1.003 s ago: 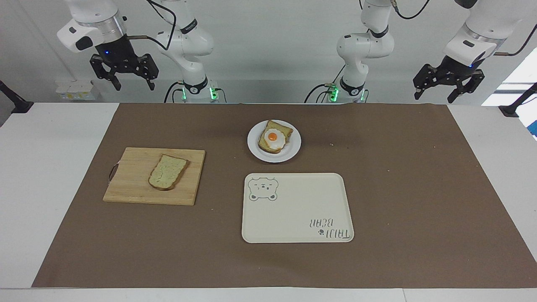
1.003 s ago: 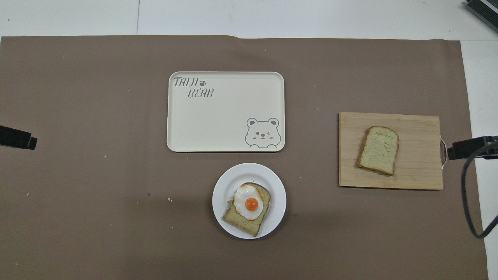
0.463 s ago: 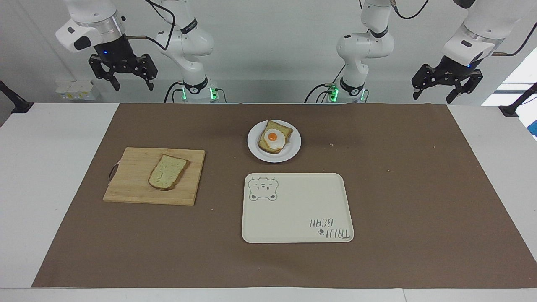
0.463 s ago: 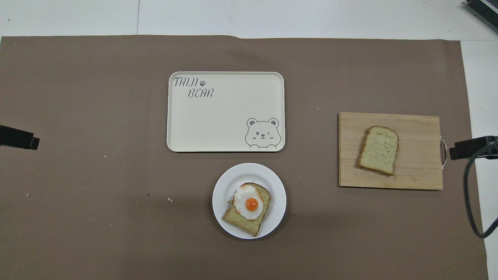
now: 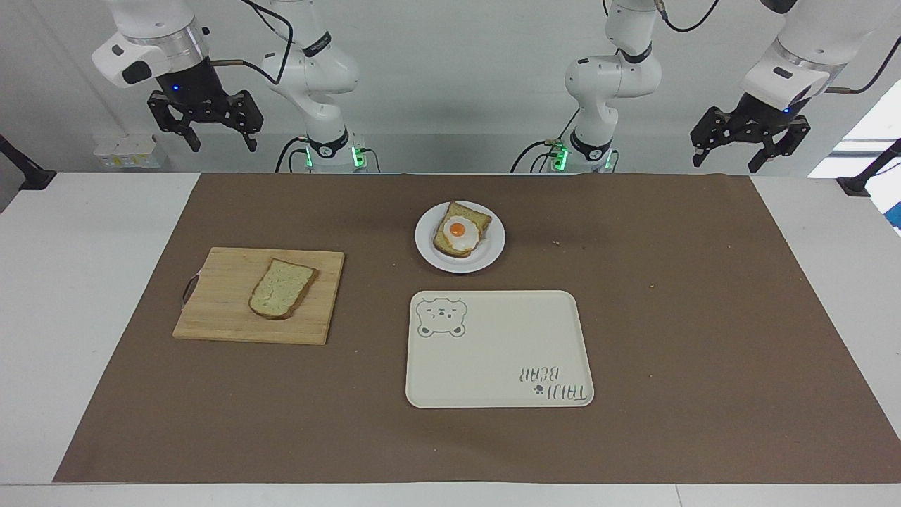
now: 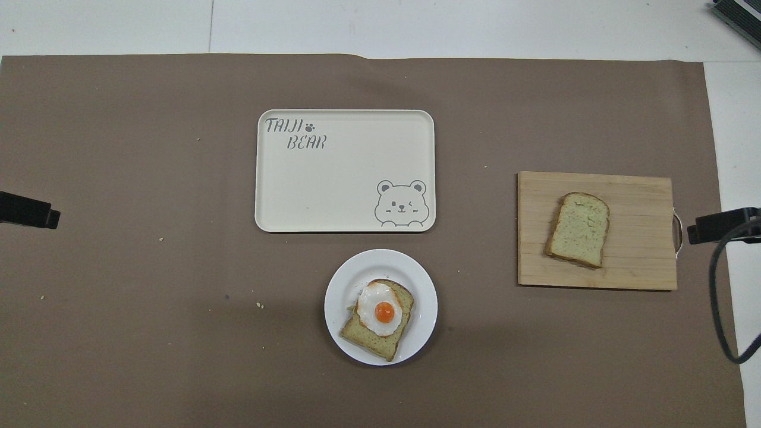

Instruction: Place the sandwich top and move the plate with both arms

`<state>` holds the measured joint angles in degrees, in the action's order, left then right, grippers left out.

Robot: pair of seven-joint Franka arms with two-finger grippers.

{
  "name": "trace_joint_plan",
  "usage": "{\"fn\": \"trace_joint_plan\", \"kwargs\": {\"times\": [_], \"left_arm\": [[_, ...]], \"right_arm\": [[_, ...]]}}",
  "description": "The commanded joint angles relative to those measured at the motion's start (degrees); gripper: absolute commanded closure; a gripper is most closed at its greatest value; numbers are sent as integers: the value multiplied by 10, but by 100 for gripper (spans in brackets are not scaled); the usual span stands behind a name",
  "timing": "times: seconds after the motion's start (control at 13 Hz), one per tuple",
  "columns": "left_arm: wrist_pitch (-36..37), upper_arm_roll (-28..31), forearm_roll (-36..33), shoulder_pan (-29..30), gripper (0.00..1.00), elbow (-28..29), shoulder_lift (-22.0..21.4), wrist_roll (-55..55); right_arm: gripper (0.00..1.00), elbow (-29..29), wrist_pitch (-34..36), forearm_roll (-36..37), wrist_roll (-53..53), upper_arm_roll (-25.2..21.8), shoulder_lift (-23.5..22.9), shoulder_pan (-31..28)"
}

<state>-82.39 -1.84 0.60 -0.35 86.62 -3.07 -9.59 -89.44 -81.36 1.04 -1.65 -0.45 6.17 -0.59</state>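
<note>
Both grippers have stayed put since a second ago; nothing on the worktop [image 5: 84,282] has shifted. The right gripper [image 5: 205,130] hangs with fingers spread, empty, above the table's side at its own end. The left gripper [image 5: 747,146] hangs likewise, spread and empty, at the other end.

The sandwich top [image 5: 281,289] [image 6: 578,229] lies flat on a wooden cutting board [image 5: 211,310] [image 6: 636,273], clear of its edges. The plate [image 5: 493,250] [image 6: 345,285], carrying egg toast [image 5: 461,230] [image 6: 380,318], sits nearer the robots than the bear tray [image 5: 507,352] [image 6: 333,190], just apart from its rim. Bare brown mat [image 5: 704,317] [image 6: 119,148] surrounds everything.
</note>
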Motion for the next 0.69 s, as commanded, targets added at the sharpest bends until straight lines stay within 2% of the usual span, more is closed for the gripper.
{"fn": "trace_joint_plan", "kwargs": {"times": [0.0,0.31,0.62], "left_arm": [[-9,-2,-5,-1,0,21,-17,6],[-12,-2,-2,-1,0,26,-19,3],[-12,-2,5,-1,0,33,-24,3]], "right_arm": [[0,-14,1,-9,-17,-1,13,-4],[0,-16,9,-5,-16,-3,14,-9],[0,-32,-50,-5,-15,-2,13,-7]]}}
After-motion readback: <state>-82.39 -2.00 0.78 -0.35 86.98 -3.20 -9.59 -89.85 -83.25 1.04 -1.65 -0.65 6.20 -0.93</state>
